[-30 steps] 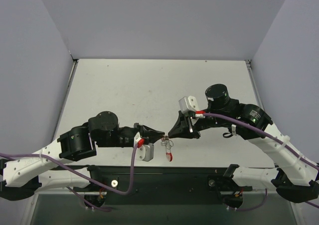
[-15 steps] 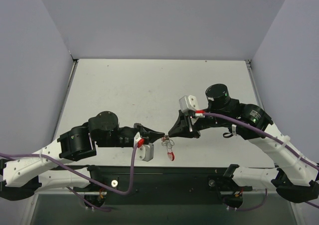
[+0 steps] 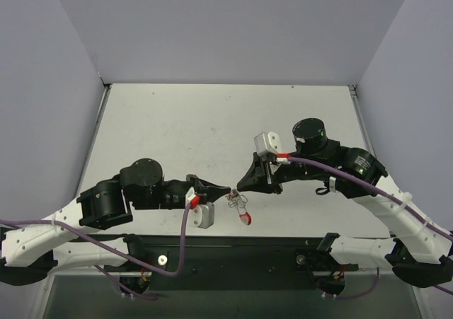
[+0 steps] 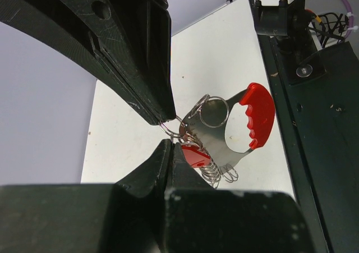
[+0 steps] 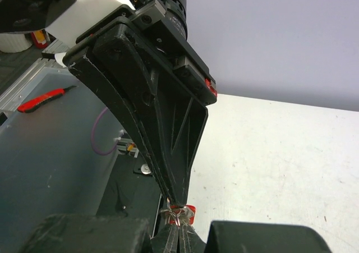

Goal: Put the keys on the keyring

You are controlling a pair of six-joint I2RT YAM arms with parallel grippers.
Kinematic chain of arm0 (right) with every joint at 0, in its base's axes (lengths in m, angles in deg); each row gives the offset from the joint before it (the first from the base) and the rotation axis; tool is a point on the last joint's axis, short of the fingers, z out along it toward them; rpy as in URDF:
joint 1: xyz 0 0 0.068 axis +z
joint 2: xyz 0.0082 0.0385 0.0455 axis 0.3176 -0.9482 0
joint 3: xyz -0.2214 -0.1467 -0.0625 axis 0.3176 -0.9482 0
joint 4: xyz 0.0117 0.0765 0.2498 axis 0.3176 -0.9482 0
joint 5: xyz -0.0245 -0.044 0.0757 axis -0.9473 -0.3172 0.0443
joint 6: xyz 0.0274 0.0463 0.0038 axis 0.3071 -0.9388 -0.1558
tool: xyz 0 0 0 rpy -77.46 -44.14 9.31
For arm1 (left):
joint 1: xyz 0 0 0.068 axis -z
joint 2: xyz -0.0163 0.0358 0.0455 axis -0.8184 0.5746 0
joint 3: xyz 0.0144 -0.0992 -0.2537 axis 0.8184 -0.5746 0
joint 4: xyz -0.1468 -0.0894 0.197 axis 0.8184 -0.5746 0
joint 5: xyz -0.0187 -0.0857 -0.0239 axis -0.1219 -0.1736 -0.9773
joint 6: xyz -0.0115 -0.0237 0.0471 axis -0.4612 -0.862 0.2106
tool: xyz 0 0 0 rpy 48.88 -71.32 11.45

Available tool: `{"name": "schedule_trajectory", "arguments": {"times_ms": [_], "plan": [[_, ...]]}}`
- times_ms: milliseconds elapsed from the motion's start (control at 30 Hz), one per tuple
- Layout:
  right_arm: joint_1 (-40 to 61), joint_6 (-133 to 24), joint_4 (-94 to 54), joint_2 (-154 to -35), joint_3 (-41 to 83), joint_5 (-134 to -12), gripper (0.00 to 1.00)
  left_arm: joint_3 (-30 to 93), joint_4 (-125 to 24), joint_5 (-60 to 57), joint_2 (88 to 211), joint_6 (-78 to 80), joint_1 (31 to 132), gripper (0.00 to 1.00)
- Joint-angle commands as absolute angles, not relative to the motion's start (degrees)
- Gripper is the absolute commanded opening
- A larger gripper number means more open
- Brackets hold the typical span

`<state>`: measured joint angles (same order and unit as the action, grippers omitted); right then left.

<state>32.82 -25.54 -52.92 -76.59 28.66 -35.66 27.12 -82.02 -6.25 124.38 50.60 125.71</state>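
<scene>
The keyring hangs between my two grippers high above the table's near edge: a bright red arc (image 4: 258, 115) on a grey-silver band (image 4: 227, 146) with small silver rings (image 4: 213, 110). It also shows in the top view (image 3: 244, 214). A small red tag (image 4: 193, 155) of the keys sits in the cluster by the tips, and shows in the right wrist view (image 5: 189, 212). My left gripper (image 3: 226, 189) (image 4: 167, 143) is shut on a small silver ring of the cluster. My right gripper (image 3: 239, 188) (image 5: 179, 230) is shut on the same cluster from the other side, tip to tip. The silver keys themselves are too small to make out.
The white table (image 3: 212, 128) stretches behind the grippers, walled on three sides. A black base rail (image 3: 283, 252) runs along the near edge below the keyring. A red-handled tool (image 5: 42, 100) lies off the table in the right wrist view.
The left arm has drawn back a little to the left. The hanging keyring has swung slightly right. The left gripper has closed and the right stays shut, tip to tip.
</scene>
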Motion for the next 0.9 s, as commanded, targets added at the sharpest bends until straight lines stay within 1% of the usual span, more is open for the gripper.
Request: {"name": "schedule_trajectory", "arguments": {"times_ms": [0,867], "plan": [[32.20,-26.57,-48.02,-75.48,29.53,-36.73,0.00,29.05,-82.06,-6.68,123.19,48.60,125.68,0.00],[31.23,-30.62,-44.76,-75.83,29.62,-40.33,0.00,27.91,-83.99,-5.89,124.77,47.62,125.77,0.00]]}}
